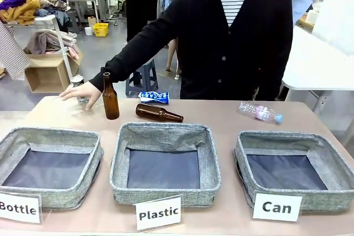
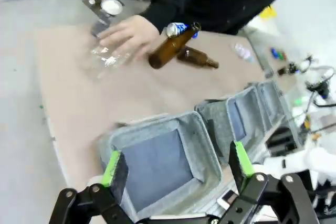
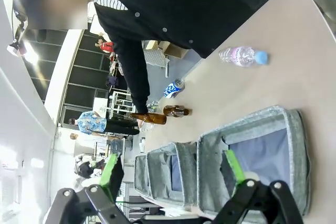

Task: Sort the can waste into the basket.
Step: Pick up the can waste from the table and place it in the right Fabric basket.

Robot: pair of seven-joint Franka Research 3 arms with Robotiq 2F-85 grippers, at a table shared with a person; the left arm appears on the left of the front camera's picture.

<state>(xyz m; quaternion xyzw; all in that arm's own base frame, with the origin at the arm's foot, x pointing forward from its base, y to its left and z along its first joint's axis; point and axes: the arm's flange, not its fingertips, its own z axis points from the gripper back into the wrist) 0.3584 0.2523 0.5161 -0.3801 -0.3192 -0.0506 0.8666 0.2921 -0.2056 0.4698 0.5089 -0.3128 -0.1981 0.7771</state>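
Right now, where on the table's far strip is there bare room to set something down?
Bare tabletop lies between the lying brown bottle and the clear plastic bottle. The far left is crowded: the person's hand, the upright brown bottle and the silver can. The Can basket also holds nothing.

- Floor (image 1: 94,48): grey, smooth.
- Stool (image 1: 145,78): grey-blue, standing behind the tan table (image 1: 221,115).
- Yellow crate (image 1: 100,29): on the floor, far back.
- White table (image 1: 321,62): right side.
- Clothes pile (image 1: 22,1): upper left.
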